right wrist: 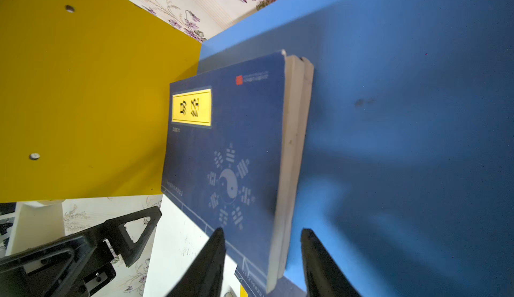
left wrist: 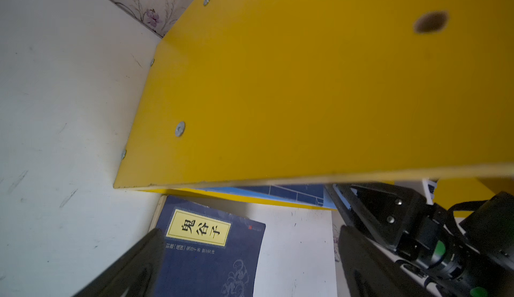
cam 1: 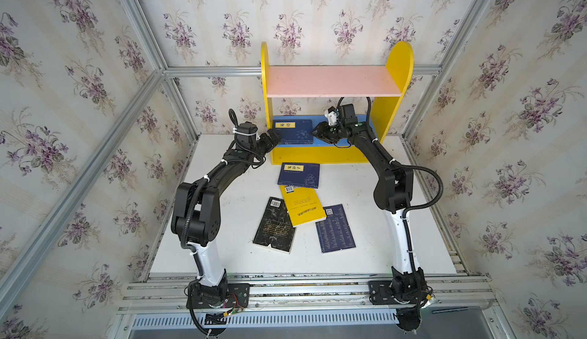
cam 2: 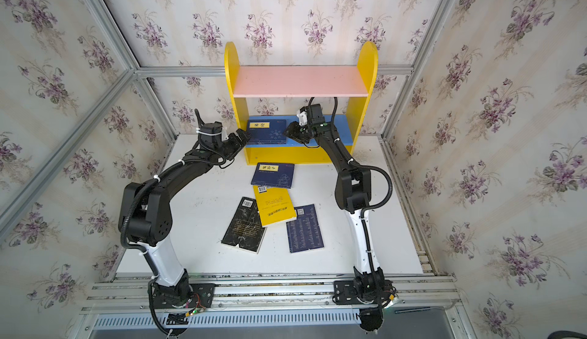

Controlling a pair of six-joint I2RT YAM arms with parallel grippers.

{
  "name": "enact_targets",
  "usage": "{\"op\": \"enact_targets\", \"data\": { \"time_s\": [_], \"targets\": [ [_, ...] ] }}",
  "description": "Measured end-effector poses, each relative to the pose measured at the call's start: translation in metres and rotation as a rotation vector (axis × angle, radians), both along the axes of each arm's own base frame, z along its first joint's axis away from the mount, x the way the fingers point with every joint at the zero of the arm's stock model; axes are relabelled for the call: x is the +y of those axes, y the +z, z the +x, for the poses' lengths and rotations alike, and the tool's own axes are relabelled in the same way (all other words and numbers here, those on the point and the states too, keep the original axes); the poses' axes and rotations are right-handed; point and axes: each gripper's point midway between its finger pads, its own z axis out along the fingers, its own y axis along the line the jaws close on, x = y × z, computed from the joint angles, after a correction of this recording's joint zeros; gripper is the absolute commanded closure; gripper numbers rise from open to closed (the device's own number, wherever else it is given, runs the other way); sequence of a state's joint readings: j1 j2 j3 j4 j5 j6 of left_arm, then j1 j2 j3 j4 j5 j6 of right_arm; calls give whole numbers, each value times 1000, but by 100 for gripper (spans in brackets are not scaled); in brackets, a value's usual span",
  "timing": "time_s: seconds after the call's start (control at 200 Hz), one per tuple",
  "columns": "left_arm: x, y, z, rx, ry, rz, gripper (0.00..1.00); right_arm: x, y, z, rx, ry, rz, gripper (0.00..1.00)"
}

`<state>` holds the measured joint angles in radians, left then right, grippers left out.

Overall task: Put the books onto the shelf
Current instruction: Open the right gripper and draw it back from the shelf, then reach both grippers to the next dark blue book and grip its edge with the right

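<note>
The shelf (cam 1: 333, 81) stands at the back, with yellow sides, a pink upper board and a blue lower board (right wrist: 389, 114). Two navy books (cam 1: 293, 131) lie stacked on the blue board against the left side. My right gripper (cam 1: 314, 132) is open at the stack's right edge. In the right wrist view its fingers (right wrist: 319, 259) straddle the page edges (right wrist: 292, 142) without touching them. My left gripper (cam 1: 276, 139) is open and empty outside the shelf's left side (left wrist: 278, 87). On the table lie a labelled navy book (cam 1: 299, 175), a yellow book (cam 1: 301, 205), a black book (cam 1: 275, 224) and another navy book (cam 1: 335, 228).
The yellow book overlaps the black one and touches the labelled navy one. The pink upper board (cam 2: 298, 81) is bare. Wallpapered walls with metal frame bars (cam 1: 209, 71) close in the white table (cam 1: 222, 251) on three sides. Both arm bases sit on a rail (cam 1: 305, 289) at the front.
</note>
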<state>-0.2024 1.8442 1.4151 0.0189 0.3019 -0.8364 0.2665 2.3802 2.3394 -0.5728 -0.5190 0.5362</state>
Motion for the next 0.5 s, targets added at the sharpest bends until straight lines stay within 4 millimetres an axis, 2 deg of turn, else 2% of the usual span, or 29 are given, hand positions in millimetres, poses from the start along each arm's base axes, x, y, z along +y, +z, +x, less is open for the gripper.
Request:
{"op": "enact_targets", "data": {
  "time_s": [0.12,0.29,0.35,0.435,0.5],
  "targets": [
    [-3,0,-21,-3,-54,7,1,-2,14,-18,-6,7,-2,47],
    [-9,-9,-52,9,-115,29,1,-10,14,-56,19,-3,7,41],
    [-12,-17,-61,23,-134,39,1,-13,11,-73,21,-13,17,38],
    [-15,-39,-73,74,-155,49,1,-20,5,-91,20,-41,31,35],
    [-16,-55,-78,108,-164,57,1,-26,-9,-106,39,-67,33,34]
  ]
}}
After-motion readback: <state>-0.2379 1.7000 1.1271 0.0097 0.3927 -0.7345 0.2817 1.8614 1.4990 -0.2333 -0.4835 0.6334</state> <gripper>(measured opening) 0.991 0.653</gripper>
